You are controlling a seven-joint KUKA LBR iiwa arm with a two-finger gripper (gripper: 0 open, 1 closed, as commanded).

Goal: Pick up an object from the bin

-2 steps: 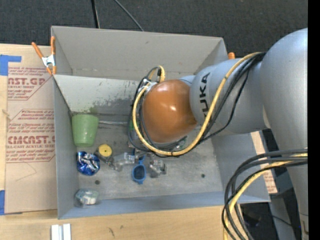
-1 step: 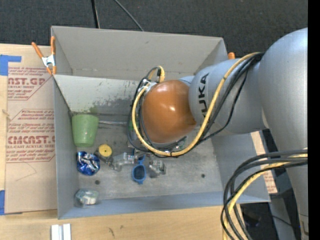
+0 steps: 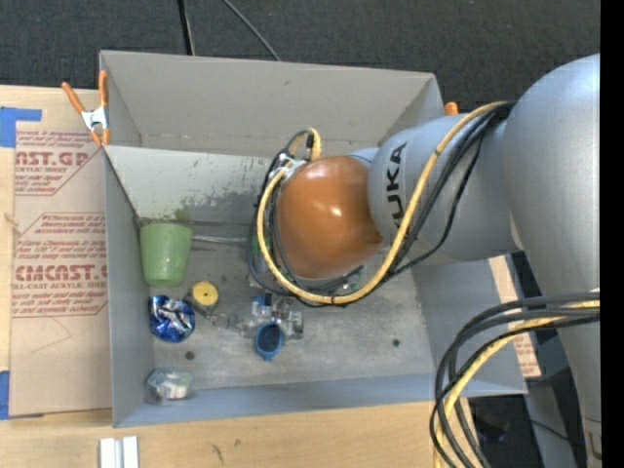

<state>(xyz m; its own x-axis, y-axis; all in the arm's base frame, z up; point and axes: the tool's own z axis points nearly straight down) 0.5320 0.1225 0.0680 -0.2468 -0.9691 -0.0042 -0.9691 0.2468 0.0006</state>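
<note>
in the bin (image 3: 375,351), the gripper (image 3: 273,317) hangs over a blue object (image 3: 267,343).

The bin (image 3: 390,330) is dull grey metal, its floor scuffed and smudged. The green cup (image 3: 166,252) looks like smooth, matt plastic; so does the yellow disc (image 3: 204,293). The blue-and-white wrapper (image 3: 172,319) is crinkled and shiny. The arm's orange cover (image 3: 327,217) is smooth and glossy.

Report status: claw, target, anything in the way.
Claw low in bin, over small blue piece. Yellow disc and blue wad close by, view's left. Green cup apart, at left wall.
</note>
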